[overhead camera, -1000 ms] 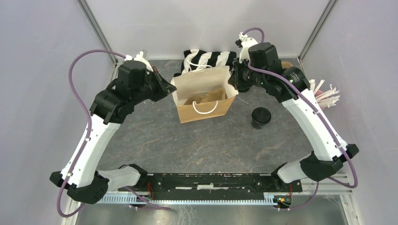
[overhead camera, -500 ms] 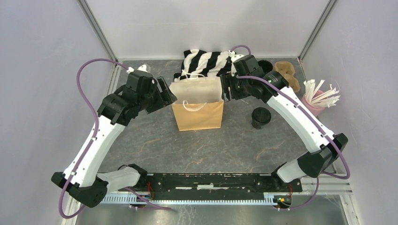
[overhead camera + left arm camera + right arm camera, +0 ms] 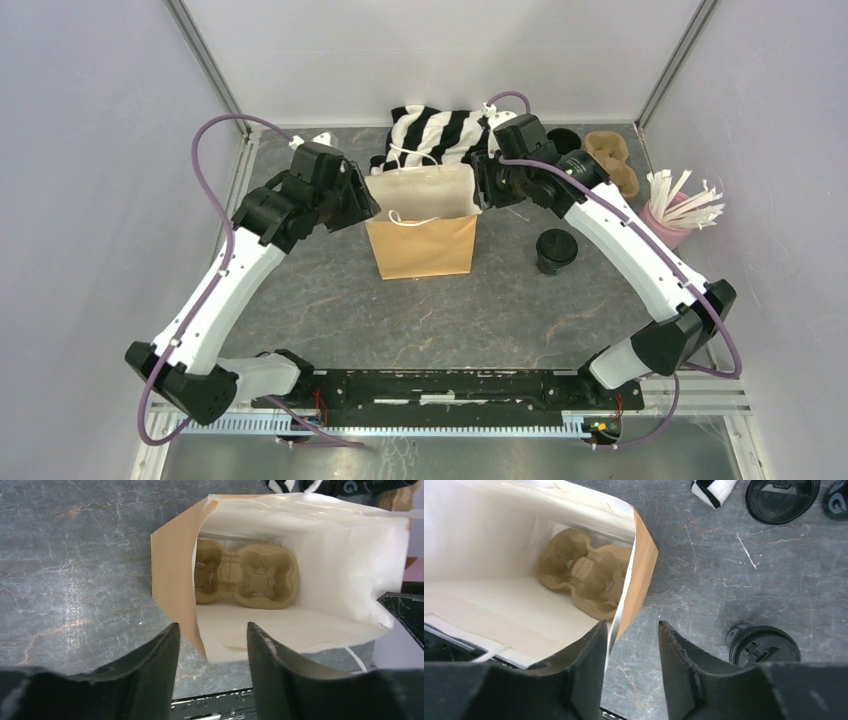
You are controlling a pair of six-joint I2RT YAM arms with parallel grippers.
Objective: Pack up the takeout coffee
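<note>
The takeout coffee [image 3: 556, 250], a small black cup with a black lid, stands on the table right of the brown paper bag [image 3: 421, 246]; it also shows low right in the right wrist view [image 3: 764, 648]. The bag stands upright, mouth open, with a cardboard cup carrier [image 3: 245, 575] on its floor. My left gripper [image 3: 366, 204] is open at the bag's left rim, and the wall's edge [image 3: 176, 580] reaches in between its fingers. My right gripper [image 3: 481, 186] is open at the right rim, whose edge [image 3: 639, 575] runs beside the left finger [image 3: 591, 650].
A black-and-white striped cloth [image 3: 440, 130] lies behind the bag. Back right are another round black piece [image 3: 563, 140], a spare cardboard carrier [image 3: 612, 160] and a pink cup of white stirrers [image 3: 682, 208]. Grey walls and metal posts close in the sides.
One second ago both grippers were shut on the bag's side rims, with the bag tipped toward the camera. They have let go, the bag stands upright, and both jaws have since narrowed a little.
</note>
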